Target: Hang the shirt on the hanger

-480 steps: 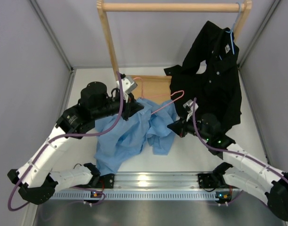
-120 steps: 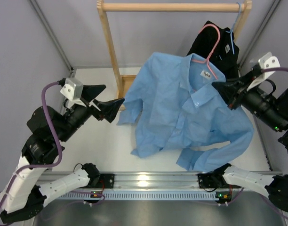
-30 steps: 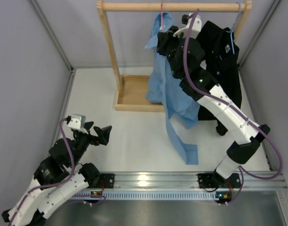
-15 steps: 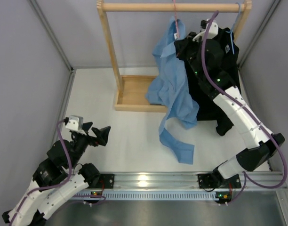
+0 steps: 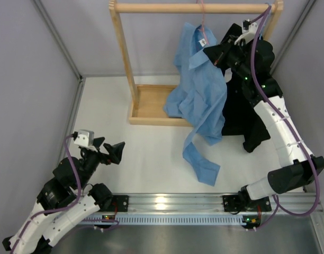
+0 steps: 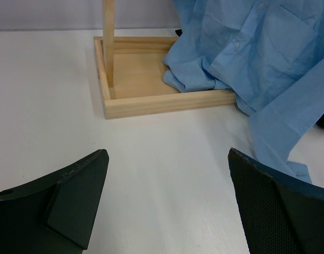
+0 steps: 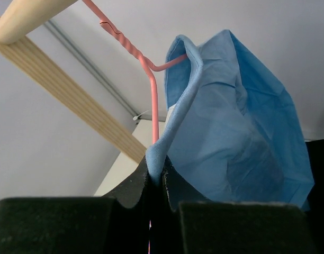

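Right gripper (image 7: 154,177) clamped on the shirt (image 5: 201,90) collar, against the hanger (image 7: 151,100).
Shirt hangs from the rod (image 5: 194,8) at 12 o'clock; right arm stretched toward 1 o'clock; left gripper (image 5: 111,151), 7 o'clock, spread wide, empty. Two shirts, one a black shirt (image 5: 241,106); two hangers.

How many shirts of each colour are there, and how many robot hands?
Light blue shirts: 1, the wrinkled light blue long-sleeved fabric shirt
Black shirts: 1, the black buttoned fabric shirt
Robot hands: 2, the left hand and the right hand
Total: 4
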Controlling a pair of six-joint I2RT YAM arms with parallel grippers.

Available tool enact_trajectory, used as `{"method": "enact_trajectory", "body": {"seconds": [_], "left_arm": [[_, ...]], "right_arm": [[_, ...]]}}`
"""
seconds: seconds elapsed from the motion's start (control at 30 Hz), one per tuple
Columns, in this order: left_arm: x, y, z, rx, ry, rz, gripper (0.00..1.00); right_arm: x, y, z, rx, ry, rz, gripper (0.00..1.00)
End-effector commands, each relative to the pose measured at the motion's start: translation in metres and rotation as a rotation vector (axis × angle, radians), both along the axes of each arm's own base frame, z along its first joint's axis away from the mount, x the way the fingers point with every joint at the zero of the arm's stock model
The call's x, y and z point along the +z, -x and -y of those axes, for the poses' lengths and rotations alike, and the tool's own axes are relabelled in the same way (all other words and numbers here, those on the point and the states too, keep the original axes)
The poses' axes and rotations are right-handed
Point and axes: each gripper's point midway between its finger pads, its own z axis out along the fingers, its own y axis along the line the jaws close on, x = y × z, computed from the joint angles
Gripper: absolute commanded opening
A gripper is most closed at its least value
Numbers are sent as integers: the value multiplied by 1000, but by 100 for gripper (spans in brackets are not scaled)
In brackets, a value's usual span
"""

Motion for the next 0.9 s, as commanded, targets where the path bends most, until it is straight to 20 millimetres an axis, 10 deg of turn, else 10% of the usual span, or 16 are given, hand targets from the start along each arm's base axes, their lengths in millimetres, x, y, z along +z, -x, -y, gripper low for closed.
{"method": "enact_trajectory", "body": {"seconds": [0.0, 0.5, 0.77, 0.87], "left_arm": [[0, -4, 4, 1, -3, -1, 98], [1, -2, 6, -17, -2, 4, 98], [1, -7, -7, 64, 4, 2, 98], [1, -16, -27, 194, 8, -10, 98]], "right_arm": [[35, 22, -9, 109, -70, 83, 0], [-1, 19, -9, 138, -83, -3, 8], [3, 29, 7, 75, 13, 41, 99], [6, 40, 20, 29, 81, 61, 100]]}}
